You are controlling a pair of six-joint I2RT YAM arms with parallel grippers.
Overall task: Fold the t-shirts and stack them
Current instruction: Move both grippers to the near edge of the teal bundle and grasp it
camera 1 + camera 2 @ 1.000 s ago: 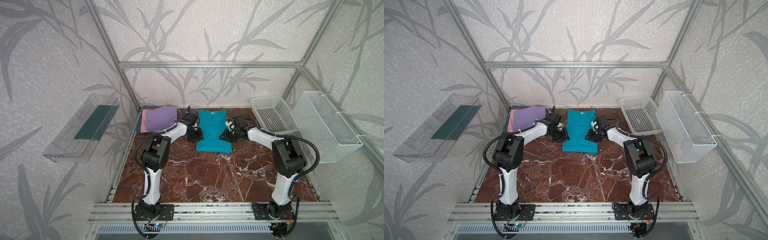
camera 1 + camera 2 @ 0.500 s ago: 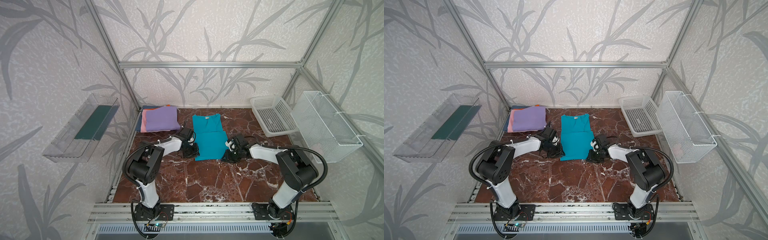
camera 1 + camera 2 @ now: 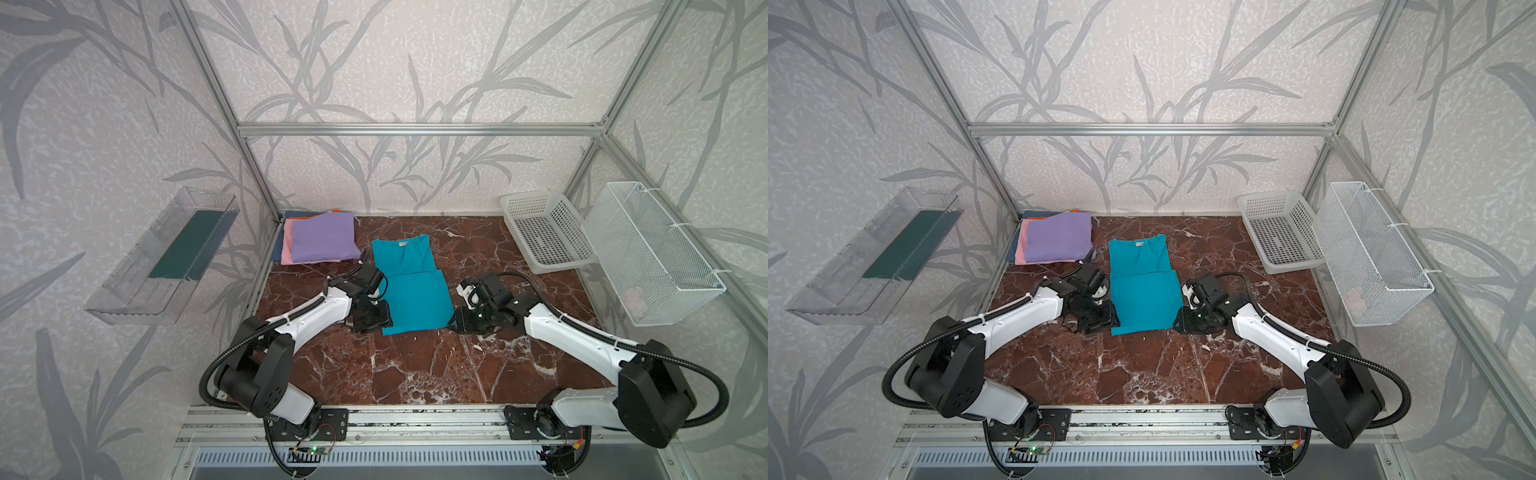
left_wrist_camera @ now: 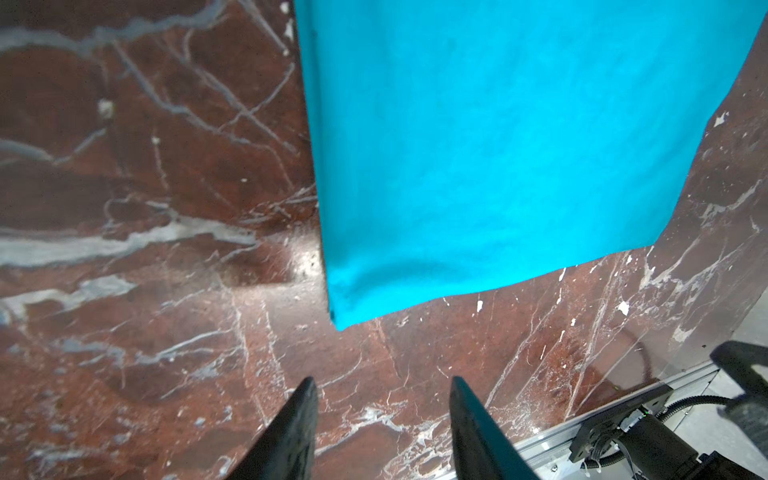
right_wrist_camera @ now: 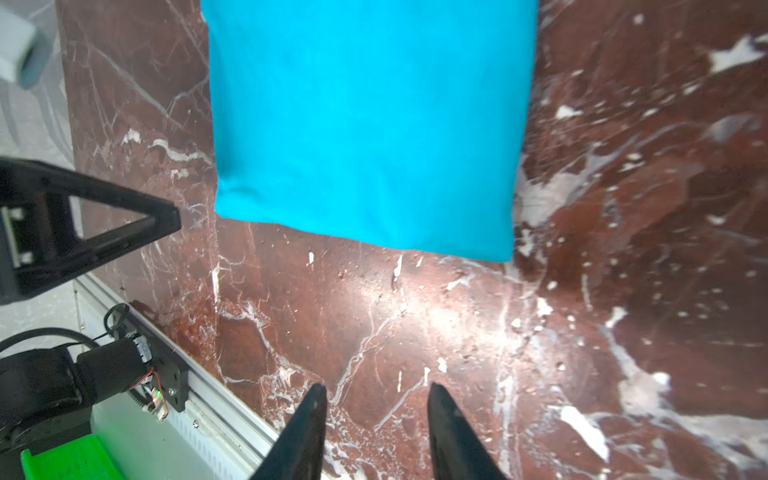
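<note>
Both top views show a teal cotton tee (image 3: 409, 291) (image 3: 1142, 291) lying flat at the middle of the red-brown marble table (image 3: 415, 365). It is folded into a narrow strip, with its V-neck pointing to twelve o'clock and an edge of cloth crossing it midway. A small pale neck label (image 3: 403, 245) sits inside the collar; its writing is too small to read.

At the table's ten o'clock corner lies a stack of folded tees: lilac tee (image 3: 324, 241) on top, then a pink tee (image 3: 286, 249), a sliver of orange tee (image 3: 309, 215) and a dark-blue tee (image 3: 276, 249). A white perforated plastic basket (image 3: 544, 226) stands at two o'clock.

The left gripper (image 3: 376, 320) sits low just beside the teal tee's seven o'clock corner, and the right gripper (image 3: 455, 322) just beside its five o'clock corner. In the left wrist view the left gripper (image 4: 382, 382) has its black fingers (image 4: 299, 415) spread with only marble between them, clear of the cloth. In the right wrist view the right gripper (image 5: 376, 386) is likewise parted and empty.
</note>
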